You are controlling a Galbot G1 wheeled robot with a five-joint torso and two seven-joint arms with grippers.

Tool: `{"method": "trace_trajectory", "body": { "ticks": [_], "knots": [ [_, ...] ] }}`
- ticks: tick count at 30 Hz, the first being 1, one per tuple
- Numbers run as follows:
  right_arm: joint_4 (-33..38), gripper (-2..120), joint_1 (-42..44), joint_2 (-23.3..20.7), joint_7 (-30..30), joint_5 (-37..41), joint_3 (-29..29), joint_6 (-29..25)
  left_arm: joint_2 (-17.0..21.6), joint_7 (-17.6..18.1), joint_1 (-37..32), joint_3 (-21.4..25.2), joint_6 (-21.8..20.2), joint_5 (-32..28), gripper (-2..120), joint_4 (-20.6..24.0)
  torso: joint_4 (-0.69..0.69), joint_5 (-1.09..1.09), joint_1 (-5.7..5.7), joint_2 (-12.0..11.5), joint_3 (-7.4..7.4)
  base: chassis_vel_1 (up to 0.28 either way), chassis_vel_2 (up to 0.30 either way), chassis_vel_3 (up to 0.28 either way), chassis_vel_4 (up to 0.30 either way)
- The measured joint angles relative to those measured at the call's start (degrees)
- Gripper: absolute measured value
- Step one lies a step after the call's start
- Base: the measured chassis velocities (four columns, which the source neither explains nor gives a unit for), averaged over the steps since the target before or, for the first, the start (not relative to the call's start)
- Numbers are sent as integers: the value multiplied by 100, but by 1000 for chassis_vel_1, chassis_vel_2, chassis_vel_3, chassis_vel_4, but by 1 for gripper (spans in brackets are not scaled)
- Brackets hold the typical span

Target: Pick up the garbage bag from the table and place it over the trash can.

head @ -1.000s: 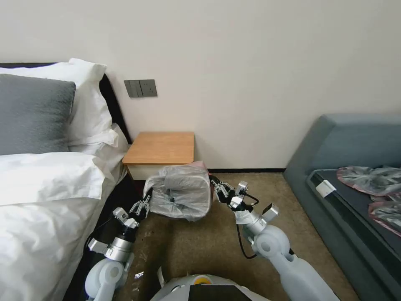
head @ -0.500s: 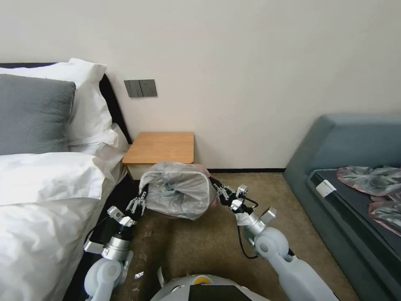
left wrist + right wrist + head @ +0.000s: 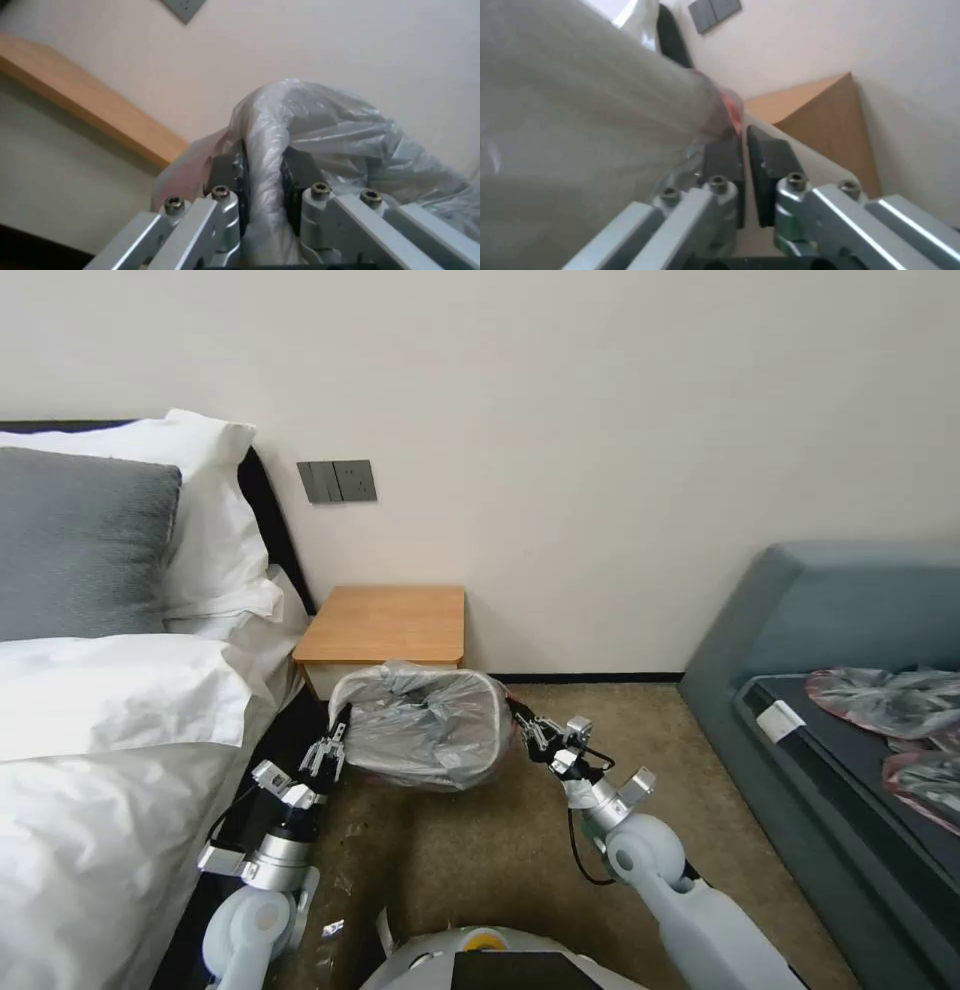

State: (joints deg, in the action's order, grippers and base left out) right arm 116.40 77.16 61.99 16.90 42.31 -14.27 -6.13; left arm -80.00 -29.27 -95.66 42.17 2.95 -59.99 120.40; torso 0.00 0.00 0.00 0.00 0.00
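Garbage bag (image 3: pixel 425 730): off the tabletop, stretched open between the grippers in front of the table (image 3: pixel 385 625), mouth facing up, with a hollow showing inside it.
Trash can: its own surface is not distinguishable; the boxy form under the plastic suggests the bag is draped over it, but this is a judgement only.
Left gripper (image 3: pixel 328 753): at the bag's left side; in the left wrist view the fingers (image 3: pixel 227 180) pinch a fold of the plastic between them.
Right gripper (image 3: pixel 533 732): at the bag's right side by the pink-red edge; in the right wrist view the fingers (image 3: pixel 765 157) stand nearly together with a narrow slit between, and whether film is caught there cannot be told.
Done: pick-up from the tabletop, which now carries nothing visible; bag spread wide across both grippers.
Left: seating the rim all round and letting go, judging by the grippers at the bag.
Hidden: the bag's lower edge and the far rim, so the fit cannot be confirmed.
Other: more grey bags (image 3: pixel 890 700) lie on the sofa, well apart.
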Motion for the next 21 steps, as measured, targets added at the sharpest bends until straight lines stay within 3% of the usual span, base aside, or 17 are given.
{"method": "trace_trajectory", "body": {
  "ticks": [2,3,7,8,11,12,15,16,19,20,21],
  "knots": [
    [93,17,110,13,28,-377,-35,-86,-1,324,19,2,17,299,9,7,0,0,0,0,0,0,0,0,0],
    [93,17,110,13,28,-377,-35,-86,-1,324,19,2,17,299,9,7,0,0,0,0,0,0,0,0,0],
    [193,36,448,67,496,-1140,-358,-458,-8,1159,58,11,82,841,9,68,0,0,0,0,0,0,0,0,0],
    [193,36,448,67,496,-1140,-358,-458,-8,1159,58,11,82,841,9,68,0,0,0,0,0,0,0,0,0],
    [285,50,624,87,884,-1326,-617,-645,-26,1745,39,51,144,1265,9,112,0,1,0,0,0,0,0,0,0],
    [285,50,624,87,884,-1326,-617,-645,-26,1745,39,51,144,1265,9,112,0,1,0,0,0,0,0,0,0],
    [582,65,676,82,920,-1379,-681,-734,-47,2154,17,19,269,2184,9,123,0,0,0,0,0,0,0,0,0],
    [582,65,676,82,920,-1379,-681,-734,-47,2154,17,19,269,2184,9,123,0,0,0,0,0,0,0,0,0],
    [991,78,579,-13,536,-1754,-419,-736,-70,2281,-2,-62,355,3073,9,147,0,2,0,0,0,0,0,0,0],
    [991,78,579,-13,536,-1754,-419,-736,-70,2281,-2,-62,355,3073,9,147,0,2,0,0,0,0,0,0,0],
    [1228,85,493,-116,186,-2211,-235,-614,-90,2231,-2,-77,478,3658,9,144,1,0,0,0,0,0,0,0,0]
  ]
}}
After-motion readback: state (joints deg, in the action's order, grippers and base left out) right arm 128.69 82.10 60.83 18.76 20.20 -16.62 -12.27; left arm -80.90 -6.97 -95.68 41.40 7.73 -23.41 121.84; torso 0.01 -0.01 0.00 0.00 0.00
